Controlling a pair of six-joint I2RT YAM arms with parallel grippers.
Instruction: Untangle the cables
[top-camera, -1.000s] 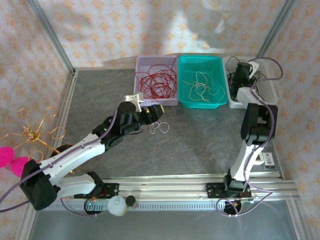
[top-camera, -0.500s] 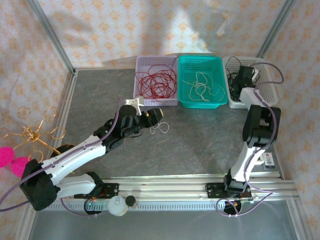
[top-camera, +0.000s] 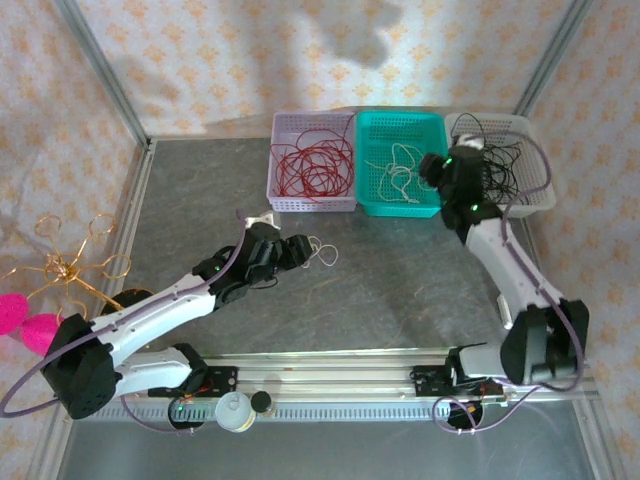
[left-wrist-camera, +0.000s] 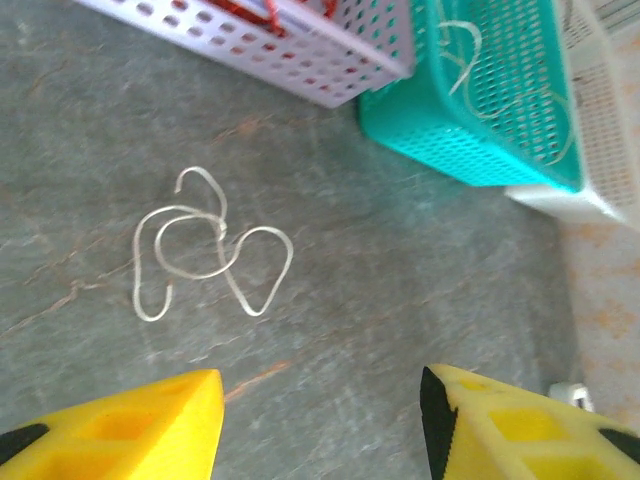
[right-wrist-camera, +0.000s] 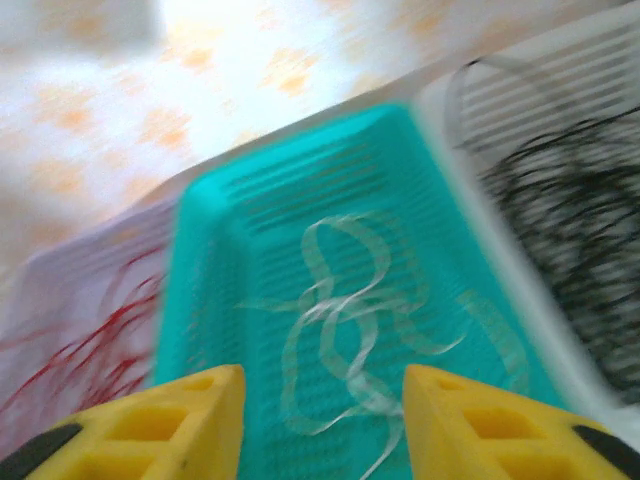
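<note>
Grey desk (top-camera: 400, 290), patterned walls. Sorted at 12 o'clock: red cables (top-camera: 312, 165) in lilac basket (top-camera: 285, 203), white cables (top-camera: 405, 175) in teal basket (top-camera: 400, 209), black cables (top-camera: 500, 165) in white basket (top-camera: 535, 195).

Loose white cable (left-wrist-camera: 222, 230) lies looped near desk centre, at 3 o'clock from the left fingers (left-wrist-camera: 130, 420), which hang spread and empty. Right fingers (right-wrist-camera: 170, 420) are spread and empty over the teal basket.

Risks: the loose white cable is thin and flat on the desk, so closing too high likely misses it and too low scrapes. Pulling one loop may tighten the tangle.
</note>
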